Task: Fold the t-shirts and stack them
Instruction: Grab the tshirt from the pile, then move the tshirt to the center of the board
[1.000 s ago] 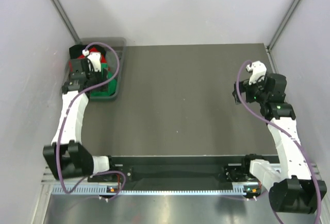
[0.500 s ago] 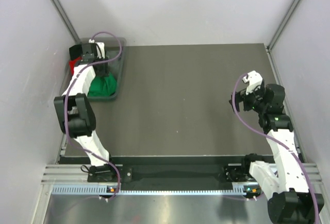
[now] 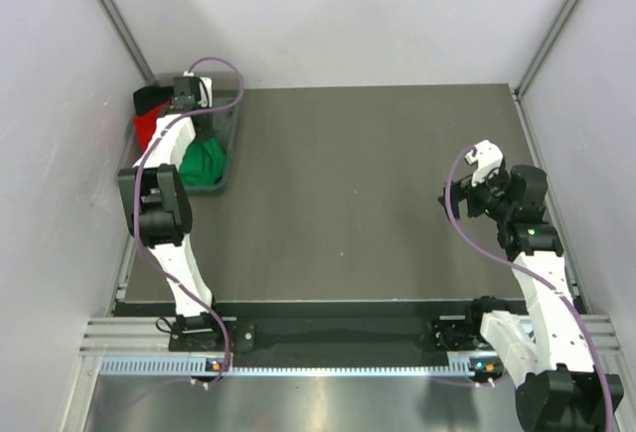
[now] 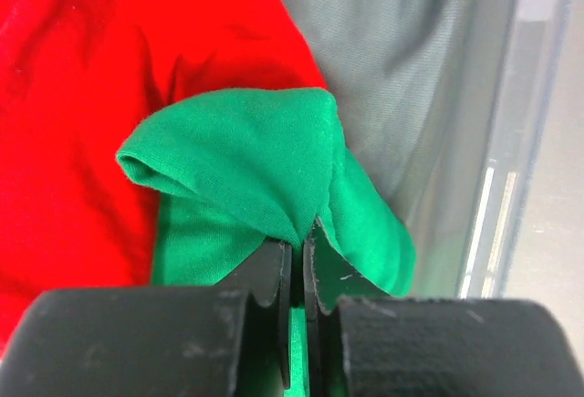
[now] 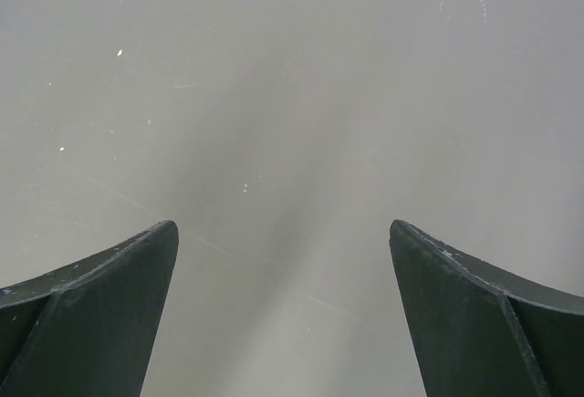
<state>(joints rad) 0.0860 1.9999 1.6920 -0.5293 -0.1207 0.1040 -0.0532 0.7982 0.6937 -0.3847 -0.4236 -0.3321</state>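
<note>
Green t-shirt (image 4: 255,169): bright solid green, soft cloth, bunched; one fold pulled into a rounded peak.
Where: inside the grey bin (image 3: 232,150), far-left corner of the table (image 3: 378,184), lying partly over the red t-shirt (image 4: 82,96).
Red t-shirt: plain red, crumpled, left of the green in the wrist view.
Black t-shirt (image 3: 149,94): only a dark patch at the bin's far-left end; no detail to be had.
Left gripper (image 4: 298,251): fingers pinched tight on the green fold.
Right gripper (image 5: 283,226): fingers spread wide, nothing between them, over bare table on the right side.
Change since a second ago: left fingers have closed; left arm now reaches further into the bin; green cloth sits more heaped; right arm has drawn slightly nearer.
Count: four shirts (one grey), one bin, two arms.
</note>
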